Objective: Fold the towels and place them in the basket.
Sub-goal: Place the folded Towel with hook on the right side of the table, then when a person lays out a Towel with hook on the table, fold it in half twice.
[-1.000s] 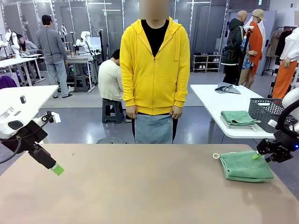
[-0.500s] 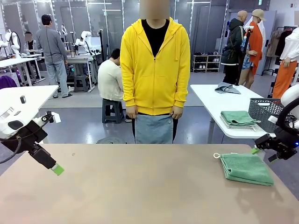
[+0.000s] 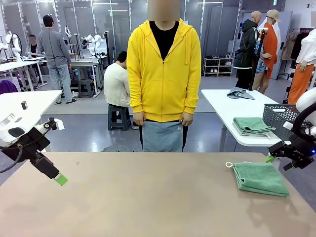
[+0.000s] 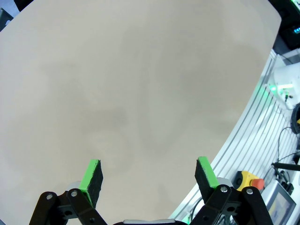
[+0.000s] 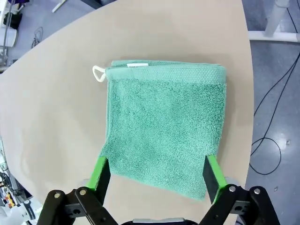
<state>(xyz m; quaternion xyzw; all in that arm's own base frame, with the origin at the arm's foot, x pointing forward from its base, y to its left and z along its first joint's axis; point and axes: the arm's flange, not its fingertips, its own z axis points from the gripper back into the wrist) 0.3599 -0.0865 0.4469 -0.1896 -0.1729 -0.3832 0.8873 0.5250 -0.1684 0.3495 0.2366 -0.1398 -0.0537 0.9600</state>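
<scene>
Folded green towel [image 3: 260, 178] flat at table's [image 3: 148, 197] right end, right gripper [image 3: 279, 163] poised over its edge with jaws wide and empty, left gripper [image 3: 61, 179] likewise spread above bare tabletop, basket [image 3: 284, 116] on white side table [image 3: 224, 106] behind.

Grey floor [image 3: 84, 129], white side tables [image 3: 228, 109]

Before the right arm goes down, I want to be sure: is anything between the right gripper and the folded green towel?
Nothing visible. The right gripper hangs open above one edge of the green towel, with only air between. The towel lies folded on the table, nothing on it.
</scene>
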